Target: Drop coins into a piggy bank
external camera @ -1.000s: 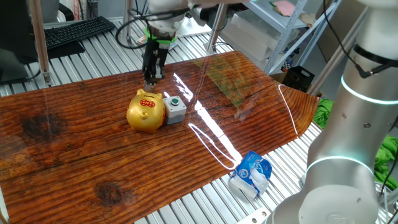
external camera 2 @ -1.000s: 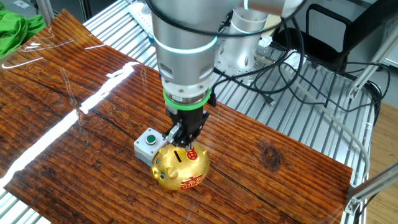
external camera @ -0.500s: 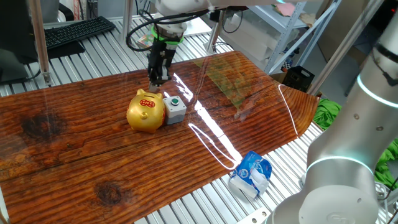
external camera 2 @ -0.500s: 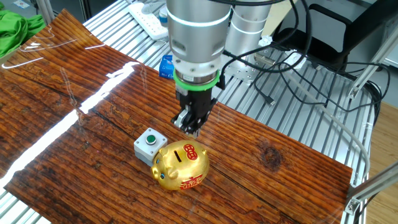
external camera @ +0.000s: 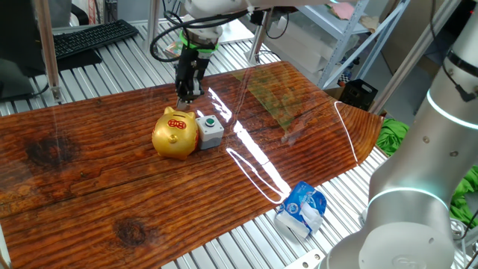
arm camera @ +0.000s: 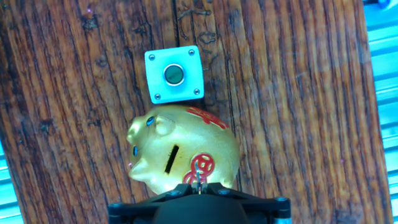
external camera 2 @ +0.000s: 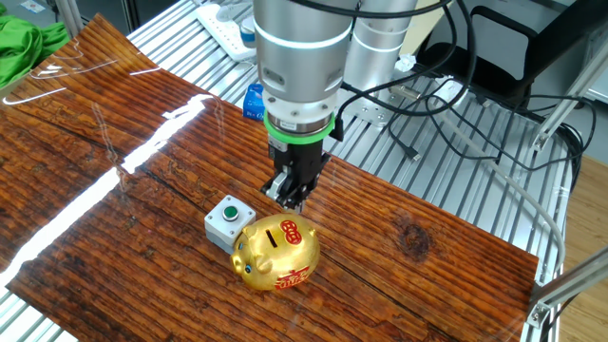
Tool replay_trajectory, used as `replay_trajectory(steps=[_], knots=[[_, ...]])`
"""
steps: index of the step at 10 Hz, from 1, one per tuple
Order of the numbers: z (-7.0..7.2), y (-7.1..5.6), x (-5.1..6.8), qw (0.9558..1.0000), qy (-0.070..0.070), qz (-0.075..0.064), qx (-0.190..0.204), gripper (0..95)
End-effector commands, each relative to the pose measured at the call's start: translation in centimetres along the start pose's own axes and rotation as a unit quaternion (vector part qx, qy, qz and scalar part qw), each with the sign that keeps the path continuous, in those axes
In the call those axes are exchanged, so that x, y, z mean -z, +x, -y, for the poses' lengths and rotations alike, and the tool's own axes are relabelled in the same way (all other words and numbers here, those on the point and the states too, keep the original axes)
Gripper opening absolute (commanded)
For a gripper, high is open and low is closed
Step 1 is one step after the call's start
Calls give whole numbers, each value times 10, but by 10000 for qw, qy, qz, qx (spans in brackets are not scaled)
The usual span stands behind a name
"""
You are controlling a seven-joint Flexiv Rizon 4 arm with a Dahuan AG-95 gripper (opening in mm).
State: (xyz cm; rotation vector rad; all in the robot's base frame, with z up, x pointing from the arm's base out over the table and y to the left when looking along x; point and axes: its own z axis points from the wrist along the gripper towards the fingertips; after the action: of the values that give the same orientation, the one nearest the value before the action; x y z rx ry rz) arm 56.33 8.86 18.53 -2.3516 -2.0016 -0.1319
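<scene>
The gold piggy bank (external camera 2: 276, 252) sits on the wooden counter (external camera 2: 114, 199), its slot dark; the pincer (external camera 2: 292, 197) hovers above, fingertips together, apparently holding a coin.

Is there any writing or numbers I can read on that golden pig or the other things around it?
None can be read.
Shiny gold pig-shaped bank: red marks on its back and side, coin-like symbols, not legible text.
Small grey box with a green button: no label visible.
Blue-and-white packet off the table edge: print too blurred.

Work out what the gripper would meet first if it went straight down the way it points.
Probably the rear edge of the piggy bank, behind the slot; the gripper hangs near that edge, so it might just reach the table.
</scene>
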Motion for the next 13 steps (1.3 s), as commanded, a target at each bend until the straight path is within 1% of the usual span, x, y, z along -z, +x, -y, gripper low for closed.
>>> replay_trajectory(steps=[1,3,4,6,9,11,13], knots=[[-2,1,-1,10000,-9,14,17,0],[-2,1,-1,9999,14,-79,-76,0],[-2,1,-1,9999,-8,-129,-42,0],[-2,1,-1,9999,-15,-154,-35,0],[-2,1,-1,9995,-40,-266,137,0],[-2,1,-1,9991,-100,-351,233,0],[-2,1,-1,9989,-131,-384,218,0]])
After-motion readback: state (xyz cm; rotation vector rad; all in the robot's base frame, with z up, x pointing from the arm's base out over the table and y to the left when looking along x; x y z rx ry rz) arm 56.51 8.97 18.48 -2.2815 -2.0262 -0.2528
